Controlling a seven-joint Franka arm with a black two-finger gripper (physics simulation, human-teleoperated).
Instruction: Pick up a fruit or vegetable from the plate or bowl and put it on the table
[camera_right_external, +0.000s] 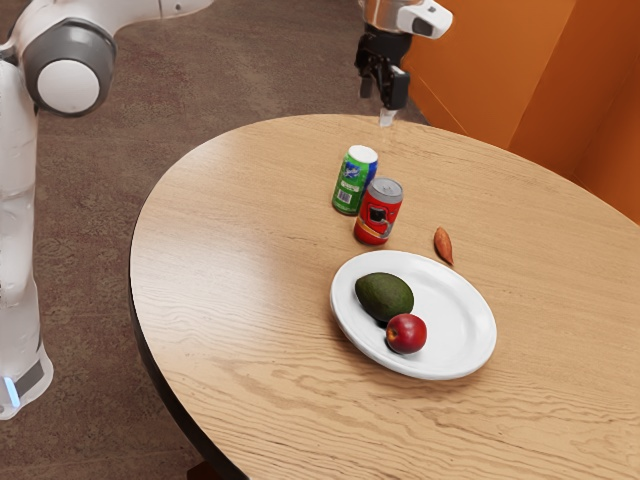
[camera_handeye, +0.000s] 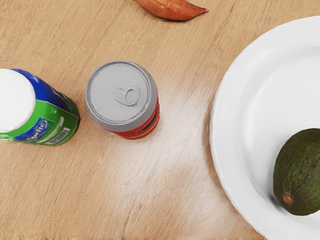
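High above the table's far side in the exterior view, my gripper (camera_right_external: 381, 98) hangs open, its fingers apart, beyond the cans and well away from the plate. On the white oval plate (camera_right_external: 455, 325) lie a dark green avocado (camera_right_external: 384, 296) and a red apple (camera_right_external: 407, 334), close together. The wrist view has part of the plate (camera_handeye: 232, 125) and the avocado (camera_handeye: 302, 172) at one side. An orange-brown sweet potato (camera_right_external: 443, 244) rests on the wooden table (camera_right_external: 240, 300), outside the plate; the wrist view catches part of this sweet potato (camera_handeye: 172, 8) too.
A red can (camera_right_external: 378, 213) with a grey top stands between the plate and a green and blue can (camera_right_external: 352, 182). In the wrist view the red can (camera_handeye: 120, 95) and the green can (camera_handeye: 55, 120) stand side by side. Bare wood lies around the plate.
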